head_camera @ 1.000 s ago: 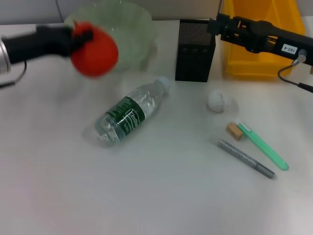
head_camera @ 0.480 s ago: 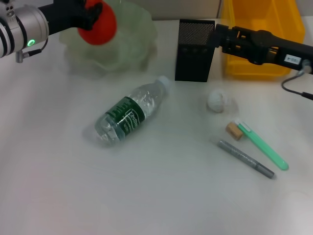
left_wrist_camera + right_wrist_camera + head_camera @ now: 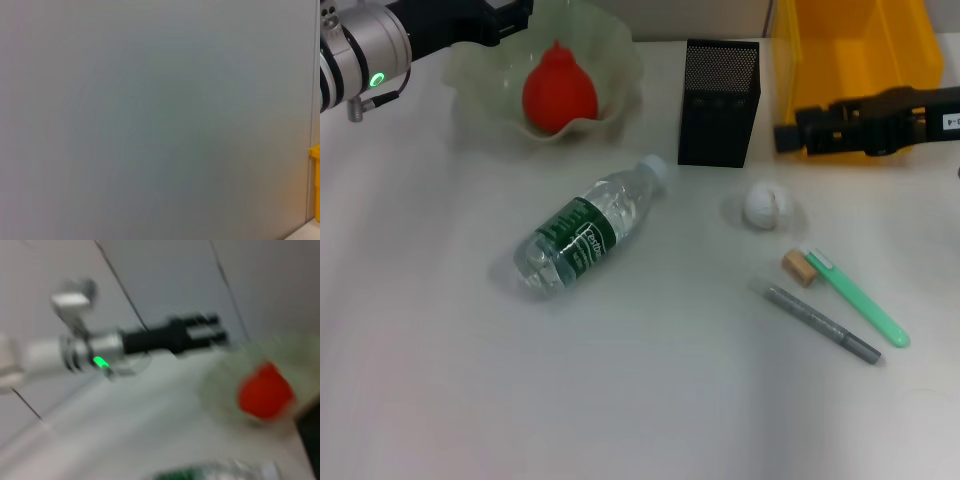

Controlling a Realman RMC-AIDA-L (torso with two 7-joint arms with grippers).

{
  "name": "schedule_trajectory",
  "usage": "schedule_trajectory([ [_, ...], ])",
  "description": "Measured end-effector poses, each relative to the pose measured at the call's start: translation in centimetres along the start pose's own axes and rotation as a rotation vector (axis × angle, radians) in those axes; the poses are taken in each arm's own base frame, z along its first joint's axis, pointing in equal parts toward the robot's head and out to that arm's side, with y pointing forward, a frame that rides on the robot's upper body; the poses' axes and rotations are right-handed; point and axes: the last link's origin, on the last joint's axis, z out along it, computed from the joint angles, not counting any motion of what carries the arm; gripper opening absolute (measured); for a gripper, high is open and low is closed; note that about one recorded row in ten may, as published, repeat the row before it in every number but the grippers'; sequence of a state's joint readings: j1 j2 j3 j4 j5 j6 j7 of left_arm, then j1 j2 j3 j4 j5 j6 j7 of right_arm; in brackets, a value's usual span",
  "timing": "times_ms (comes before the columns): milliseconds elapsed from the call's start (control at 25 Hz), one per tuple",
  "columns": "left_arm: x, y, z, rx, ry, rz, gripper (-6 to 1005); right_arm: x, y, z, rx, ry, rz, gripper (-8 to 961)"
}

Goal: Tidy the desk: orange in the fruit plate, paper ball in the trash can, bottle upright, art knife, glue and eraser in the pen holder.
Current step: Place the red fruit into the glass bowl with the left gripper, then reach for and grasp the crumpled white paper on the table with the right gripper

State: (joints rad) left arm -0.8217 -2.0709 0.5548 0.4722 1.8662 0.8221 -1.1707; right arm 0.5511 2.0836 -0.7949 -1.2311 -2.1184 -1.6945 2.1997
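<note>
Lying on its side, bottle [image 3: 588, 237], cap toward pen holder [image 3: 719, 103]

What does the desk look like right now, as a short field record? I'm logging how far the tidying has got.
orange: in the fruit plate
bottle: lying on its side
paper ball: on the desk, near the pen holder
eraser: on the desk beside a green pen-like tool
left gripper: at the plate's far rim, empty
right gripper: in front of the trash can

orange [image 3: 559, 88] released into fruit plate [image 3: 620, 70]
</note>
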Motion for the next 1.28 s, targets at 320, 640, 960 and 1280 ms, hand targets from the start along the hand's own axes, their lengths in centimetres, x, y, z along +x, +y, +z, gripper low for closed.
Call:
schedule_trajectory([
  [320, 0.0, -0.3, -0.2, 0.016, 0.019, -0.024, 677, -0.7, -0.6, 1.0, 0.220, 0.223, 0.096, 603],
  [640, -0.4, -0.6, -0.6, 0.028, 0.021, -0.036, 676, -0.3, -2.4, 4.3, 0.299, 0.281, 0.132, 622],
  [960, -0.7, -0.7, -0.9, 0.034, 0.017, -0.040, 677, -0.1, -2.7, 6.4, 0.308, 0.324, 0.116, 660],
  [1280, -1.0, -1.1, -1.3, 0.050, 0.032, -0.049, 676, -0.3, -3.1, 7.6, 0.359, 0.358, 0.070, 698],
])
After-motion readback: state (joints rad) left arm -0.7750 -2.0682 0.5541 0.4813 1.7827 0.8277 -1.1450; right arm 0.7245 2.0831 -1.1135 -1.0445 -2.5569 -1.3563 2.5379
